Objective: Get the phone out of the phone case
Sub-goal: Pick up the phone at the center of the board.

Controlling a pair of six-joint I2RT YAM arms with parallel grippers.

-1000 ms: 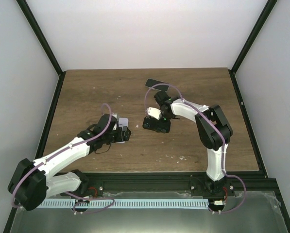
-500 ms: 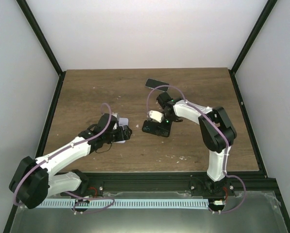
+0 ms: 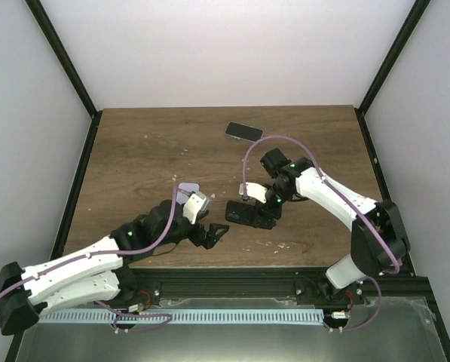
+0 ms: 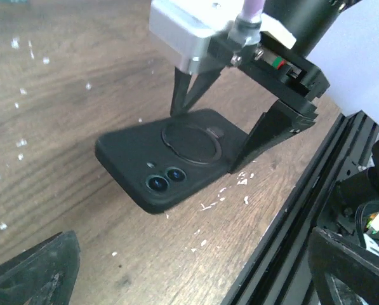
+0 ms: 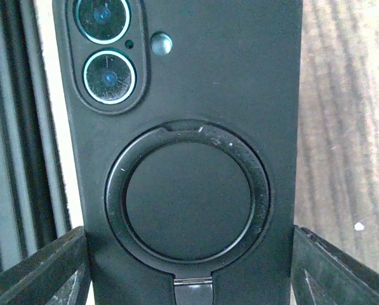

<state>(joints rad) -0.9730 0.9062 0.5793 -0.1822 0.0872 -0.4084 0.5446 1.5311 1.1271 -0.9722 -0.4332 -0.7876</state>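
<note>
The phone in its black case (image 3: 243,214) lies back up, low over the near middle of the table. The ring holder and two camera lenses show in the left wrist view (image 4: 176,155). My right gripper (image 3: 261,210) is shut on the case's two long sides at the ring end, and the case fills the right wrist view (image 5: 189,127). One finger (image 5: 40,267) shows on each side of the case. My left gripper (image 3: 213,235) is open and empty, just left of and nearer than the case's camera end. Its fingers (image 4: 33,267) stand wide apart.
A second dark flat slab like a phone (image 3: 243,131) lies at the back middle of the table. The black rail (image 3: 270,280) along the near table edge is close to both grippers. White flecks (image 4: 237,181) are scattered on the wood.
My right gripper has carried the cased phone toward the near edge and raised it. My left arm has swung right and nearer, bringing its gripper up to the phone's camera end.
</note>
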